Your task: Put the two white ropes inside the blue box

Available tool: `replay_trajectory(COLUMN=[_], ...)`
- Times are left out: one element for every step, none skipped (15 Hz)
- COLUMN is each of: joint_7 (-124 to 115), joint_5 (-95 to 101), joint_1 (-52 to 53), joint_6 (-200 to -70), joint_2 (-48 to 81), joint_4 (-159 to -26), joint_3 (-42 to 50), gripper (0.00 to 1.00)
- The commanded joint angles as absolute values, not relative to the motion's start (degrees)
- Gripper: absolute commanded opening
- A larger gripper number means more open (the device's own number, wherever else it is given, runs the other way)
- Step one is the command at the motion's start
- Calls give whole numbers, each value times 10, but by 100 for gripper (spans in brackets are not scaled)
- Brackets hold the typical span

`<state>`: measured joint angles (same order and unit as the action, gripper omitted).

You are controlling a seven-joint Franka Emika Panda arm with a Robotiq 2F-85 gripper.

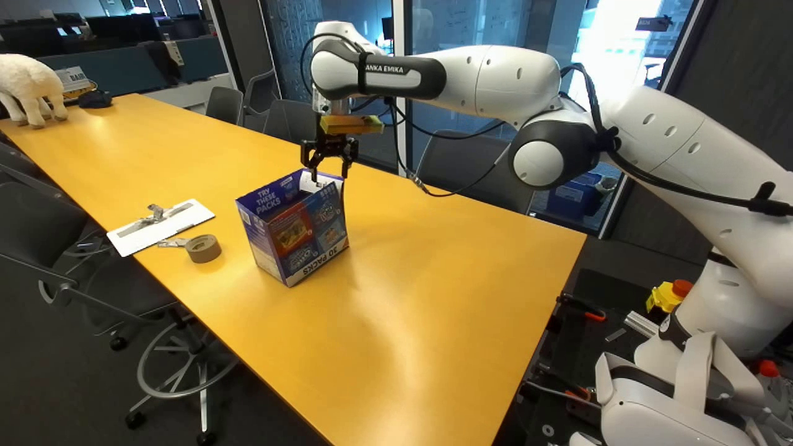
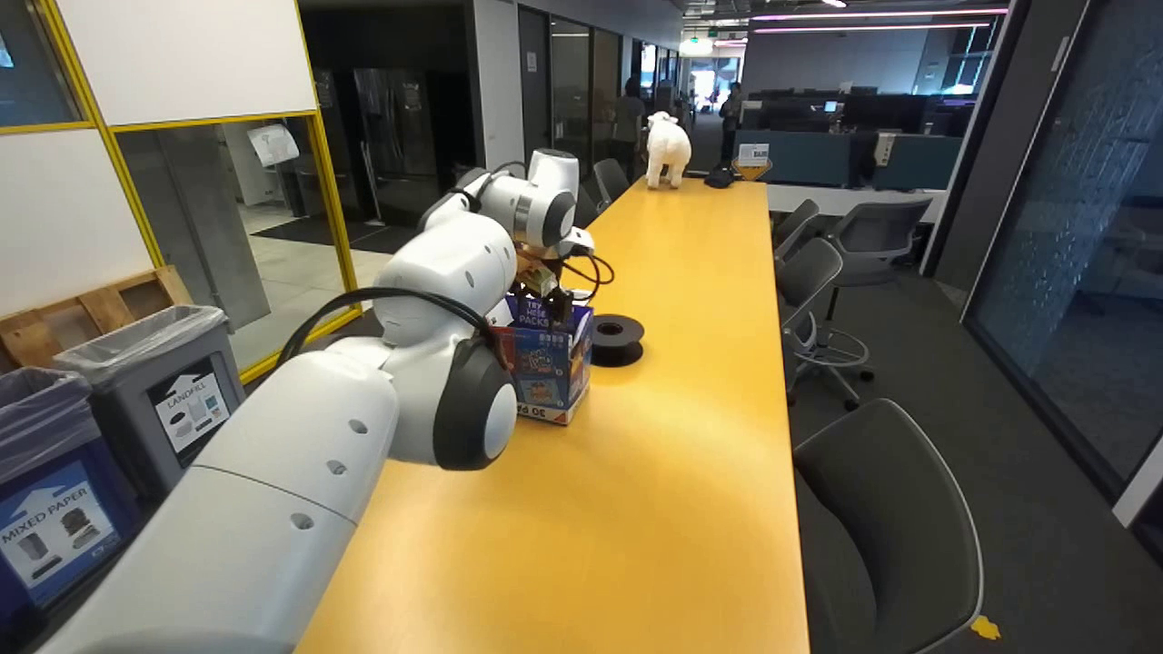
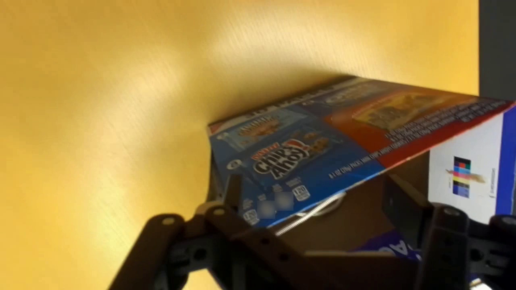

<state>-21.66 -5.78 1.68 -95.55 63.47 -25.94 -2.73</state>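
The blue box (image 1: 291, 238) stands upright on the table with its top open. It also shows in an exterior view (image 2: 550, 368) and the wrist view (image 3: 322, 141). A white rope (image 3: 312, 214) lies inside the box against the near wall, forming a loop. I cannot tell whether this is one rope or both; the rest is hidden by the box wall and gripper. My gripper (image 1: 329, 174) points down at the box's top edge. In the wrist view, its fingers (image 3: 314, 197) are wide apart with nothing between them, one across the printed side and one over the opening.
A tape roll (image 1: 203, 248) and a white clipboard (image 1: 160, 227) lie beside the box near the table's edge. A black spool (image 2: 617, 341) stands close to the box. A white plush sheep (image 2: 668, 150) stands at the table's far end.
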Motion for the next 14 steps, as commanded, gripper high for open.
replay_trajectory(joint_7=[-195,-186,-170,-159,-142,-128,-114,-103,-92,-80,-67,-48,-31,-15], joint_5=[-38,-34,-36,-33,-32,-31,-28,-28,-26,-23,-22,-18,-19,-17], joint_1=[13,11,3,0,-7,-13,-19,-26,-31,-34,-39,-42,-46,-49], joint_6=[-796,-747,-697,-660,-626,-601,-582,-565,-556,-553,-557,-563,-569,-572], joint_2=[555,544,527,515,502,492,483,474,467,463,459,458,458,458], joint_4=[-289,-281,-282,-279,-276,-273,-271,-269,-268,-264,-261,-261,-261,-261], joint_3=[-9,-6,-6,-2,-1,1,2,3,5,8,8,10,8,8], gripper=[100,100,100,100,100,100,100,100,100,100,100,100,100,100])
